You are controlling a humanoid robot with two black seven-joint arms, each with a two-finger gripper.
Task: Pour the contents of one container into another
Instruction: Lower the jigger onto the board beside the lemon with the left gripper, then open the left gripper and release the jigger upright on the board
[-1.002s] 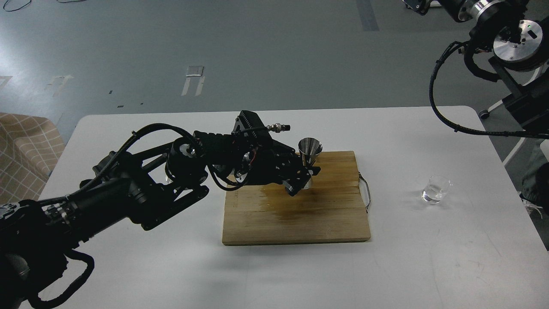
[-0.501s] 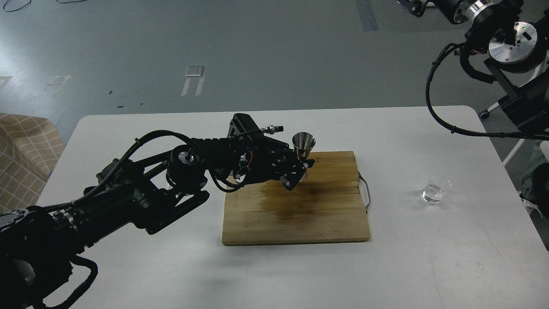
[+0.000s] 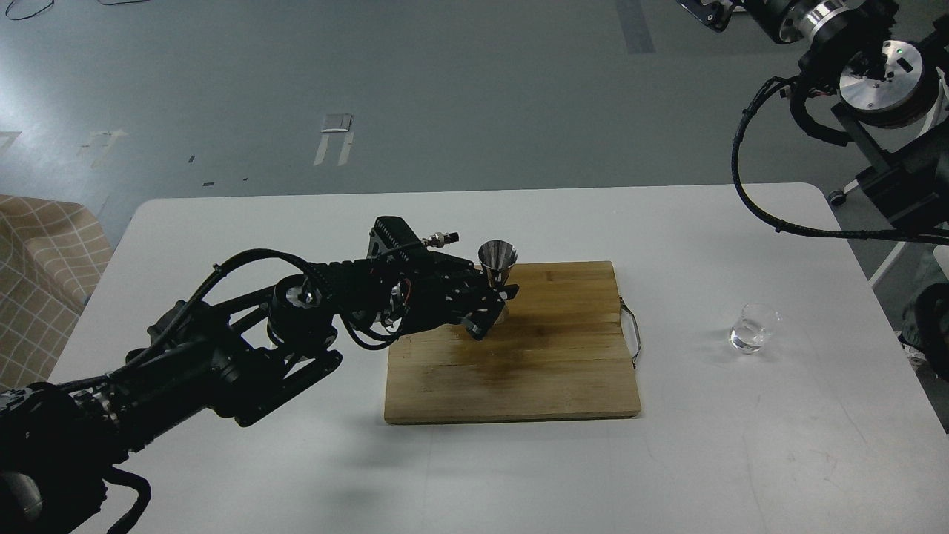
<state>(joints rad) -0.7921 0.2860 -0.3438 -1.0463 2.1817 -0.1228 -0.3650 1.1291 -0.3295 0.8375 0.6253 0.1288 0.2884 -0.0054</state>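
Head view: left gripper jaws clamped on the jigger waist over the board; keep it upright, glass cup well apart

The left end effector gripped the steel jigger at its narrow waist, holding it upright over the middle part of the wooden cutting board. The board lay on the white tabletop. A small glass cup stood well apart to the right, on the tabletop. The right arm hung high at the upper right, its end effector not discernible.
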